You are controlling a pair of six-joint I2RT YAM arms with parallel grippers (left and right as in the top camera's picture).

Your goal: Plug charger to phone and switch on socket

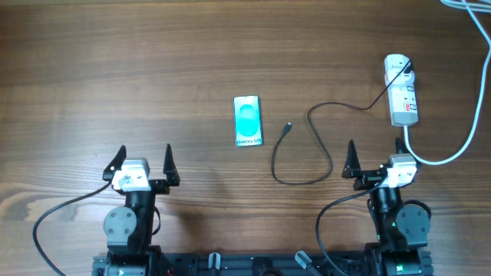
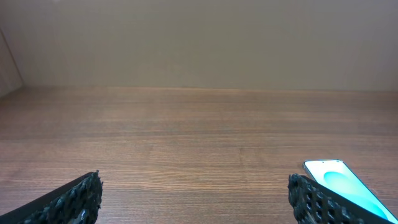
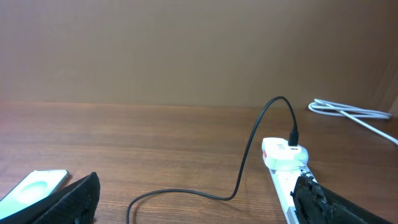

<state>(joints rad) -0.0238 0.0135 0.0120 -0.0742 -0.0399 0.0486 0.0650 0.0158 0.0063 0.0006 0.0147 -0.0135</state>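
The phone (image 1: 247, 121), teal screen up, lies flat in the middle of the table. Right of it rests the charger's small connector tip (image 1: 287, 128), apart from the phone. The thin black charger cable (image 1: 299, 182) loops toward me, then runs right and away to its plug (image 3: 293, 138), seated in the far end of the white socket strip (image 1: 401, 90). My left gripper (image 1: 144, 153) hangs open near the front edge, left of the phone (image 2: 339, 177). My right gripper (image 1: 374, 149) is open below the socket (image 3: 283, 155), with the cable (image 3: 249, 155) between its fingers' line of sight.
A thick white cord (image 1: 449, 157) leaves the socket's near end, curves right and runs off the far right corner; it also shows as the coiled white cord (image 3: 348, 112). Bare wooden tabletop (image 1: 115, 77) spreads to the left.
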